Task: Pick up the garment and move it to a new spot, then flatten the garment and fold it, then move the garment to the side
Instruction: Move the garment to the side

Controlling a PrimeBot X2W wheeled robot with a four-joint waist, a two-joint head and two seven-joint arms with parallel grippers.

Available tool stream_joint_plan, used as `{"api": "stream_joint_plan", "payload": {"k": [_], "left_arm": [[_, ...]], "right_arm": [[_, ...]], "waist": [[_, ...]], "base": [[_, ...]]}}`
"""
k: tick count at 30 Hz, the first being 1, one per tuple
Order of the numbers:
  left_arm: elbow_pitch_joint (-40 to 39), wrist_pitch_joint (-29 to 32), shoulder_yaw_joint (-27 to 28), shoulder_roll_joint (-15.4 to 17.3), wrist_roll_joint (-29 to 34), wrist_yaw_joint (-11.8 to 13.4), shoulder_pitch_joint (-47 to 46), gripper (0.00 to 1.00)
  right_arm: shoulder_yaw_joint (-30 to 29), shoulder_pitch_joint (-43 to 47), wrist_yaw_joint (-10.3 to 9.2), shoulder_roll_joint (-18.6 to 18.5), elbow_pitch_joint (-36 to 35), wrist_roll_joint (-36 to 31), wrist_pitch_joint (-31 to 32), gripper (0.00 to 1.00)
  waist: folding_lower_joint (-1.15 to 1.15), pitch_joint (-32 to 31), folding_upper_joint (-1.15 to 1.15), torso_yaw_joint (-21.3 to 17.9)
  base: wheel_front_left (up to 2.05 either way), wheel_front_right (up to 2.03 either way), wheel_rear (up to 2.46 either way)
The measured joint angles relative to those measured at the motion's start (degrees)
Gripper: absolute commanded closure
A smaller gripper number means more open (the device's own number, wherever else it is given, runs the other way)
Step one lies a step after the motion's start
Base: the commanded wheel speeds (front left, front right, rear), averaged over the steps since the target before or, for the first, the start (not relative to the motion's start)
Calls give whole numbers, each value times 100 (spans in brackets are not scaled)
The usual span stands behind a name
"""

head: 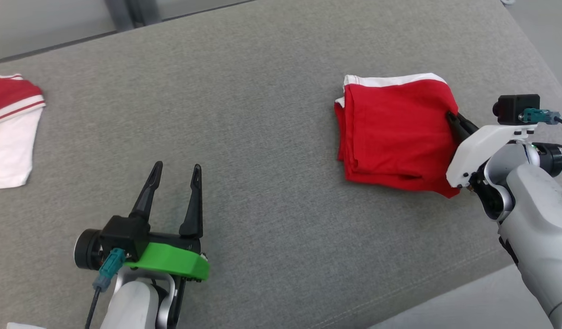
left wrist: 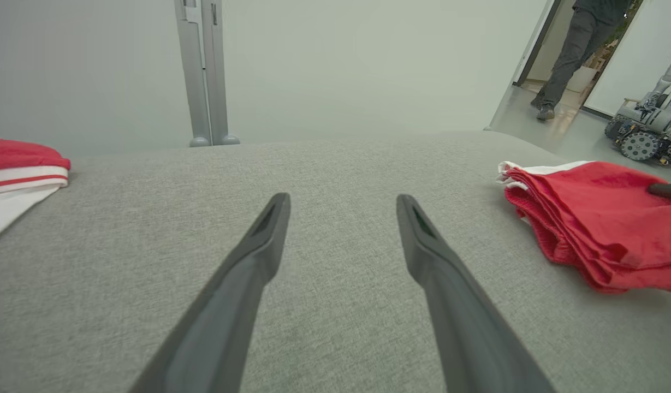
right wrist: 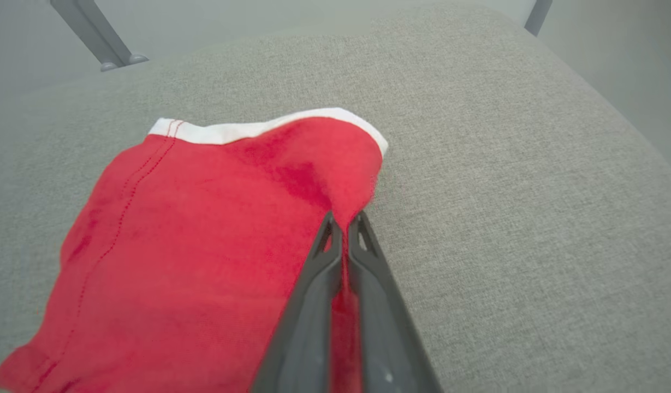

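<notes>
We see the right pincer [right wrist: 343,221] clamped on the folded red garment [right wrist: 204,234]. Its two long dark fingers lie almost against each other, with a thin pleat of red cloth squeezed between them. The grip sits on the garment's right edge. The bulk of the cloth spreads to the left of the fingers, and just ahead of the tips it rises into a small ridge. A white band [right wrist: 248,130] runs along the hem farthest from the pincer. To the pincer's right lies bare grey cushion [right wrist: 504,164].

The left pincer [head: 178,169] stands spread wide with nothing between its fingers, which form a V over the cushion. The tips do not touch it. The red garment lies well off to this pincer's right, and a second garment [head: 11,132], red, white and striped, lies well off to its left.

The red garment is a soft knit, folded into a rough rectangle of several layers. They show as stepped edges on the side away from the right pincer, and a stitched seam line runs across the top layer. The cushion is a coarse, matte grey weave with a rounded edge. The fingers of both pincers are matte dark plastic, tapering to narrow tips with a hollow recess near each end. A glossy green collar [head: 171,262] sits behind the left pincer. A smooth white bracket [head: 479,146] sits behind the right one and carries a small black camera box [head: 518,108].
</notes>
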Motion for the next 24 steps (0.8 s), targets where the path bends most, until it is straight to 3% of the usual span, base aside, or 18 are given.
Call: {"api": "stream_joint_plan", "payload": {"k": [9, 15, 24], "left_arm": [[-12, 0, -24, 42, 0, -14, -134, 0], [-191, 0, -4, 82, 0, 34, -194, 0], [-519, 13, -76, 155, 49, 86, -248, 0]], "right_arm": [[221, -620, 0, 88, 560, -288, -445, 100], [243, -1305, 0, -137, 1074, -599, -660, 100], [29, -2216, 2, -868, 2016, -1109, -832, 100]], "waist": [[0, 426, 0, -273], [0, 559, 0, 11], [0, 832, 0, 570]], "base": [[0, 0, 0], [0, 0, 0], [0, 0, 0]]}}
